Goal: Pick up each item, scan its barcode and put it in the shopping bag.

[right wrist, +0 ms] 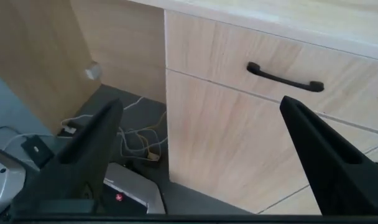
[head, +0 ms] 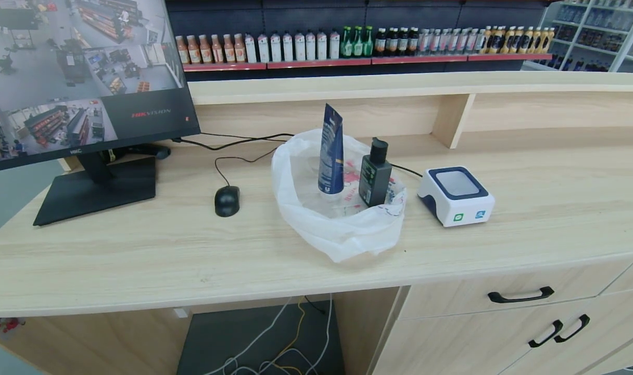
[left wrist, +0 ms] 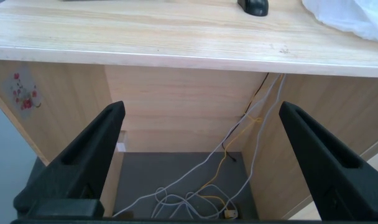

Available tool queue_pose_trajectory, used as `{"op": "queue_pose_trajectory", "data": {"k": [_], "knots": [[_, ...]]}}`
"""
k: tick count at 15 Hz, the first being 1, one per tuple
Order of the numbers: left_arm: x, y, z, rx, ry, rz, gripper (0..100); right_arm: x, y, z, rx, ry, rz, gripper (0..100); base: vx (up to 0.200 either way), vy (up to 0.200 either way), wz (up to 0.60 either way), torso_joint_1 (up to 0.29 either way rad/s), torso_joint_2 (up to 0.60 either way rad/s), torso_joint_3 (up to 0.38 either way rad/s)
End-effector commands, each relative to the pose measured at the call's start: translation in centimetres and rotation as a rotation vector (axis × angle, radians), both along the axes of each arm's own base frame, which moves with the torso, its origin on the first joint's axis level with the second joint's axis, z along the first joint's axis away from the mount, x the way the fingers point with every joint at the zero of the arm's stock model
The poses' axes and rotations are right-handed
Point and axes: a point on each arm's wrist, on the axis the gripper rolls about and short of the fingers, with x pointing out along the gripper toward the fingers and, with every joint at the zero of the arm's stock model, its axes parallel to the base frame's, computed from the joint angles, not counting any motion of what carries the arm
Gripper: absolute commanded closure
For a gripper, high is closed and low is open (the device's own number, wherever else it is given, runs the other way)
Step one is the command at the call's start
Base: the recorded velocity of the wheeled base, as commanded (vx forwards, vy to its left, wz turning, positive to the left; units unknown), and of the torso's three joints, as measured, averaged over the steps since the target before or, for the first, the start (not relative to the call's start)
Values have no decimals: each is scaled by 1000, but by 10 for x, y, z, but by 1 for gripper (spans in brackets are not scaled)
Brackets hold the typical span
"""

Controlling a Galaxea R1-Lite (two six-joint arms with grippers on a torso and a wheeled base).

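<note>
Nothing left to pick: blue plastic tube (head: 331, 151), dark bottle (head: 375, 179) inside white plastic bag (head: 342, 234), nine o'clock of white scanner (head: 456, 195); left gripper (left wrist: 201, 109), right gripper (right wrist: 201, 102) spread wide, empty.

bright, even indoor light, faint soft shadow beside the shopping bag (head: 342, 234)

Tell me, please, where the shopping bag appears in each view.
Head view: shopping bag mid-counter, between mouse and scanner.
Left wrist view: its white edge on the countertop, beside the mouse.
Right wrist view: drawer front instead.
Shared landmark: the black mouse.
</note>
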Motion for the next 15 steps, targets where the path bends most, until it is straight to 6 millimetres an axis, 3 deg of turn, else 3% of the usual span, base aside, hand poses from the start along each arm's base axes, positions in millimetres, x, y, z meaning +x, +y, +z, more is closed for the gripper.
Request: {"op": "queue_pose_trajectory", "data": {"k": [1,8,12,15], "knots": [[0,0,0,4,0,1,0,3,5,2,-16,50,-211,0,0,0,0,0,0,0],[0,0,0,3,0,1,0,-1,10,-1,45,25,-416,0,0,0,0,0,0,0],[0,0,0,3,0,1,0,2,13,-11,66,-132,-325,0,0,0,0,0,0,0],[0,0,0,3,0,1,0,2,13,-14,113,-92,-333,0,0,0,0,0,0,0]]}}
